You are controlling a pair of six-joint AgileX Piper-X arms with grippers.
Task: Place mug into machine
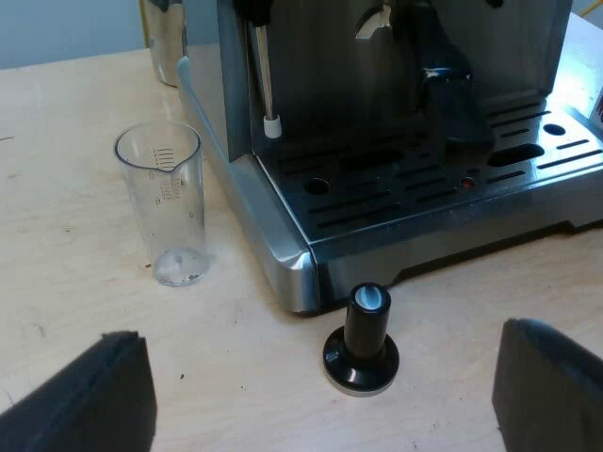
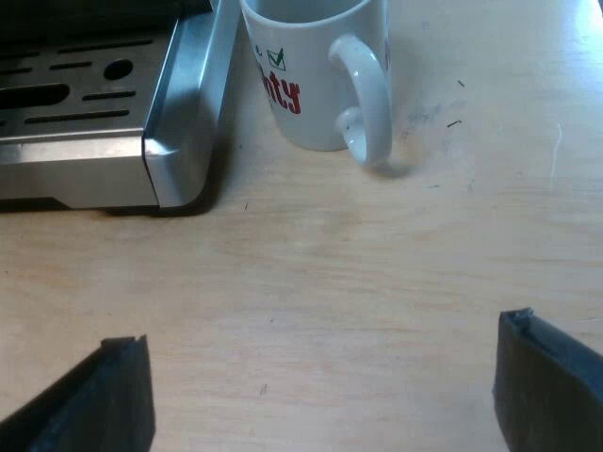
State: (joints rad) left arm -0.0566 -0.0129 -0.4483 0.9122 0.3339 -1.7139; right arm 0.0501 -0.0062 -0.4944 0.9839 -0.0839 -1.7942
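Note:
A white mug point(image 2: 316, 80) with red lettering stands upright on the wooden table, close beside the corner of the espresso machine's drip tray point(image 2: 179, 122), its handle turned toward my right gripper. My right gripper point(image 2: 320, 395) is open, well short of the mug, with nothing between its fingers point(image 2: 89, 400). The espresso machine point(image 1: 396, 141) shows its slotted drip tray point(image 1: 443, 188) with a dark holder point(image 1: 452, 104) locked in above it. My left gripper point(image 1: 325, 391) is open over the table before the machine, holding nothing.
A tamper with a black knob point(image 1: 363, 339) stands on the table just off the drip tray's corner. A clear measuring glass point(image 1: 165, 202) stands upright beside the machine. A steam wand point(image 1: 267, 85) hangs over the tray. A metal jug point(image 1: 168, 42) is behind the glass.

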